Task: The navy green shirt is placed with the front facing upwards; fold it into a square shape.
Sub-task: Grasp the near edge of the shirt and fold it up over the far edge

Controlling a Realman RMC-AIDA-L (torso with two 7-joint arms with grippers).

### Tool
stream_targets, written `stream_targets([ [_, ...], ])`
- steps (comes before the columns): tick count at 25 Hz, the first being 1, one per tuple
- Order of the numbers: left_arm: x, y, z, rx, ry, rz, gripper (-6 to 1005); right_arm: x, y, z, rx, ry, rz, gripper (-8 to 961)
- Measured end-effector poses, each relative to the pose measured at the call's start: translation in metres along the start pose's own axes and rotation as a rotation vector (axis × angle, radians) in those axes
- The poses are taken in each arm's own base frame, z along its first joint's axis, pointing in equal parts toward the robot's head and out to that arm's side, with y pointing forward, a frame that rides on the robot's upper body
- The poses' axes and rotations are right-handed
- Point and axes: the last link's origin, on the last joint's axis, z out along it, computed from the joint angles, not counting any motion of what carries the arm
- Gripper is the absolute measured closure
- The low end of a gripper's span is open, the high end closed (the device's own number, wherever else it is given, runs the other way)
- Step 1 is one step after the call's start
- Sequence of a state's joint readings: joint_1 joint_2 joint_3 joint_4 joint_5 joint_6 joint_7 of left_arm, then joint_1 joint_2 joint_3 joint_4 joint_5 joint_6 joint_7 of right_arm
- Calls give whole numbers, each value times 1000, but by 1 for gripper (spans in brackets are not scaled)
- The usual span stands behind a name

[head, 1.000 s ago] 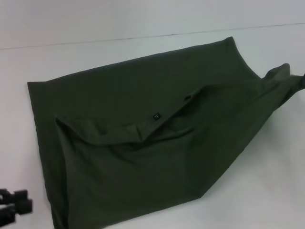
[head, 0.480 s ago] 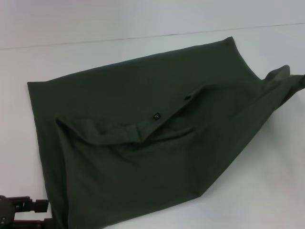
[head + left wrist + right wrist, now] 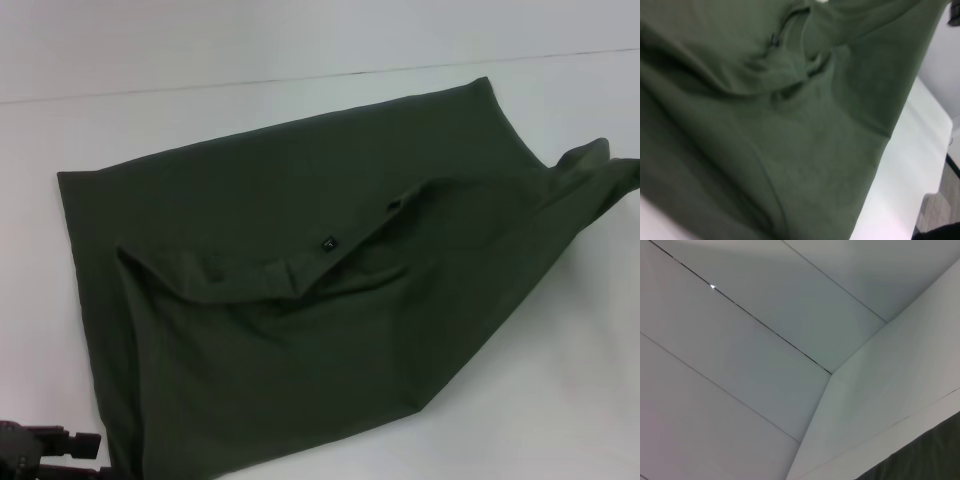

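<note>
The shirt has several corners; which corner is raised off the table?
The rightmost corner of the navy green shirt rises in a bunched peak at the head view's right edge; the other corners lie flat on the table.

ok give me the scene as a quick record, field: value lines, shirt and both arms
item: navy green shirt
surface: white table
shirt state: partly folded, plain green side up, no lettering visible
collar: small label showing near the middle fold
raised part: right corner lifted off the table
left gripper: at the near left corner, beside the shirt edge
right gripper: not in view
square shape: not yet reached
</note>
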State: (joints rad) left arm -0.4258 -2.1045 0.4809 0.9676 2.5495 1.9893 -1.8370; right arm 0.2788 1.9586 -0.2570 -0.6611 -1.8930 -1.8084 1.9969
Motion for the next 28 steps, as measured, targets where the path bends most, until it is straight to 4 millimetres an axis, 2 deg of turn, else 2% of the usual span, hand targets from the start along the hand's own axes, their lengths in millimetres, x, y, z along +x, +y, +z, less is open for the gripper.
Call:
stream_targets([
  [10, 1, -10, 23, 0, -54, -35, 116, 0, 0, 0, 0, 1, 1, 951],
  [28, 5, -10, 39, -34, -114, -28, 121, 0, -1, 1, 5, -3, 5, 951],
])
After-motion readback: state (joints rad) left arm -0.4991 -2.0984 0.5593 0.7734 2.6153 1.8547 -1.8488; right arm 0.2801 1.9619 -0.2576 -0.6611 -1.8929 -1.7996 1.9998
